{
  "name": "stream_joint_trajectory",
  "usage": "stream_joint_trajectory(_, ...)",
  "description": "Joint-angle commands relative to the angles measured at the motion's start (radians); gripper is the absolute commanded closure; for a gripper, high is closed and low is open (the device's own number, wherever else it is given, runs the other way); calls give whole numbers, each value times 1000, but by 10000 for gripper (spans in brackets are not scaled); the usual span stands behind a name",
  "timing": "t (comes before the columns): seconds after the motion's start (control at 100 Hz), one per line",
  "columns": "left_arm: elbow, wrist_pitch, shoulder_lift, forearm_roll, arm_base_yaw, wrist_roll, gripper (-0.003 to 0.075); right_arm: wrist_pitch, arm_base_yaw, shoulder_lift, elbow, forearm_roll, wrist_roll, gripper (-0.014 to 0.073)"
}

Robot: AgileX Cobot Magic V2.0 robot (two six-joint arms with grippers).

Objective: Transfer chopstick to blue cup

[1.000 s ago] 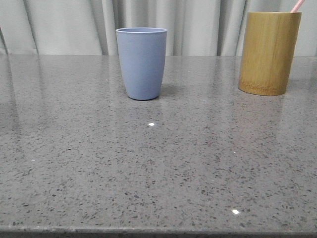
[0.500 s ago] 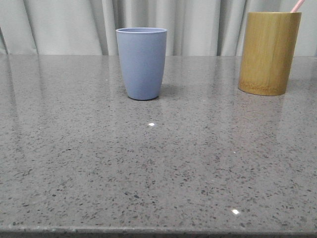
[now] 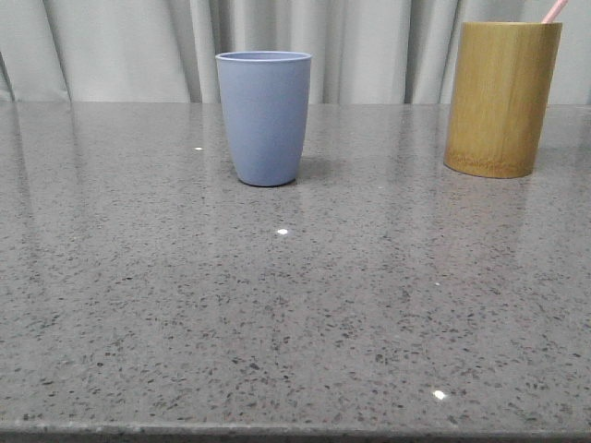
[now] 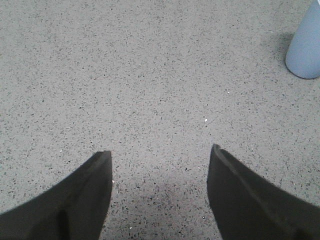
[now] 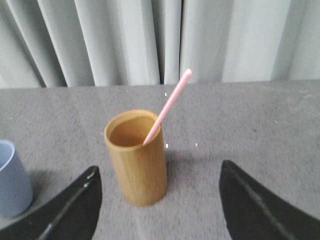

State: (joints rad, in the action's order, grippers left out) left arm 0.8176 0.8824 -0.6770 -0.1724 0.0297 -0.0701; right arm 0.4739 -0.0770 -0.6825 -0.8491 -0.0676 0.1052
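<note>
The blue cup stands upright at the back middle of the grey table; its base shows in the left wrist view and its side in the right wrist view. A pale pink chopstick leans in the bamboo cylinder; only its tip shows in the front view. My right gripper is open and empty, short of the bamboo cylinder. My left gripper is open and empty over bare table, the blue cup some way off.
The bamboo cylinder stands at the back right of the speckled grey table. A grey curtain hangs behind the table. Neither arm shows in the front view.
Nothing has moved on the table in the front view; only a small light glint appears left of the blue cup.
</note>
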Motion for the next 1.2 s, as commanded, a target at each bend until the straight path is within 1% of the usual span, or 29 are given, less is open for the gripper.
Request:
stream_joint_trajectory(0.0, 24, -74, 1, -14, -2, 6, 309, -185, -3, -65, -26, -3, -1, 85)
stream_joint_trajectory(0.22, 24, -71, 1, -14, -2, 6, 309, -417, -3, -244, -26, -3, -1, 85)
stream_joint_trajectory(0.42, 24, -71, 1, -14, -2, 6, 309, -557, -3, -370, -26, -3, -1, 85)
stream_joint_trajectory(0.81, 24, -71, 1, -14, -2, 6, 309, -712, -3, -481, -26, -4, 0, 85)
stream_joint_trajectory(1.19, 24, -70, 1, -14, -2, 6, 309, -774, -3, -551, -26, -4, 0, 85)
